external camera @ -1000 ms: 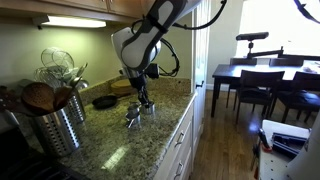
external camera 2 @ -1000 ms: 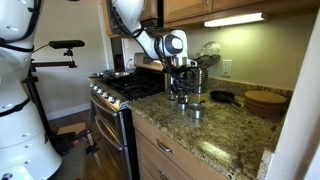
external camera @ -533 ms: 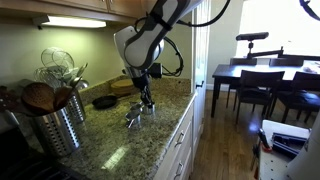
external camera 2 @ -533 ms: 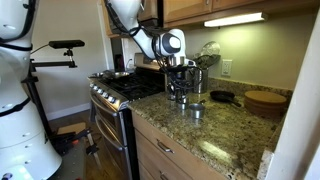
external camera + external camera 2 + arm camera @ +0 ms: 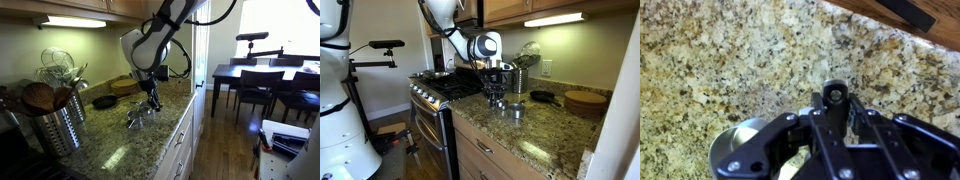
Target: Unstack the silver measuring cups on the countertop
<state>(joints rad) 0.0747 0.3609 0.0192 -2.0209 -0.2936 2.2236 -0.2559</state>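
Status: unstacking in progress, judged partly complete.

1. At the left of the countertop (image 5: 110,150) stands the utensil canister (image 5: 58,128). It plays no part in this step.

2. Right of the canister, near the front edge of the slab, the measuring cups (image 5: 133,118) rest on the granite. In the wrist view one larger cup (image 5: 740,150) lies at lower left, directly on the stone and apart from the fingers. How many cups are nested there cannot be told.

3. Just right of these cups, the gripper (image 5: 153,103) points down, close over the countertop. In the wrist view its fingers are drawn in tight around a small cup (image 5: 835,93), so the pincer appears to be grasping that cup. Whether the cup is clear of the slab cannot be told.

4. Judgement: one cup appears separated from the group but not yet set down. Left to do: place it on bare granite beside the others, release it, then separate any cups that are nested.
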